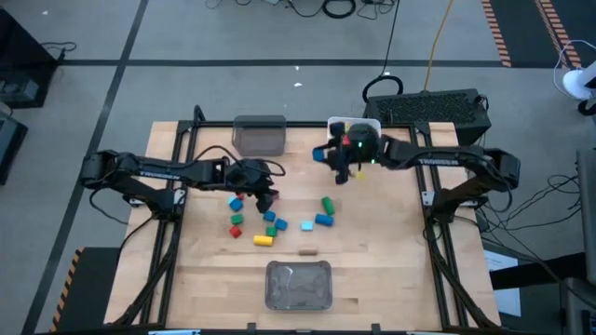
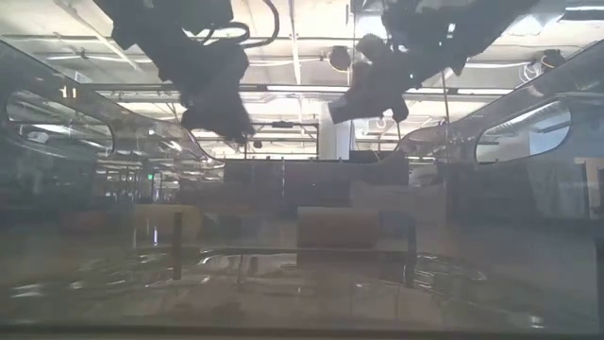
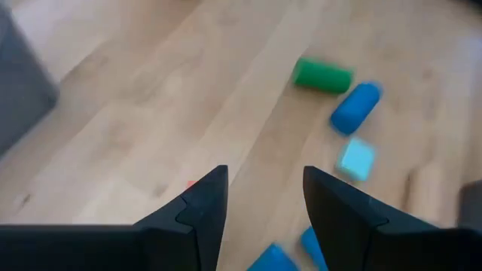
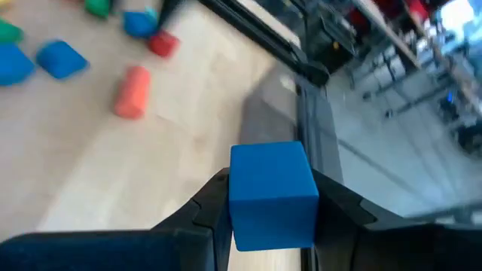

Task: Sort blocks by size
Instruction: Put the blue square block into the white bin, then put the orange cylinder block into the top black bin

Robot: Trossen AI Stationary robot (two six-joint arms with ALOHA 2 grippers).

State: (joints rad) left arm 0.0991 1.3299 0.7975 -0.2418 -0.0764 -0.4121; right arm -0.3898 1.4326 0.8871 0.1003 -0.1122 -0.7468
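Several small blocks lie loose in the middle of the wooden table (image 1: 372,261), among them a yellow one (image 1: 263,240), a green cylinder (image 1: 328,204) and a light blue cube (image 1: 306,224). My left gripper (image 1: 268,194) hovers open above the left part of this scatter with nothing between its fingers. Its wrist view shows the green cylinder (image 3: 322,77), a blue cylinder (image 3: 355,108) and the light blue cube (image 3: 356,159) ahead. My right gripper (image 1: 335,160) hangs above the table's far middle, shut on a blue cube (image 4: 271,192). My right gripper pinches the blue cube between its two fingers, which press on two opposite side faces (image 4: 238,207). The cube stands squarely between the fingers, lifted clear of the table.
A grey bin (image 1: 259,136) stands at the far edge. A white bin (image 1: 368,123) beside it is partly covered by my right arm. A clear bin (image 1: 299,284) sits at the near edge. A tan block (image 1: 307,249) lies apart from the scatter.
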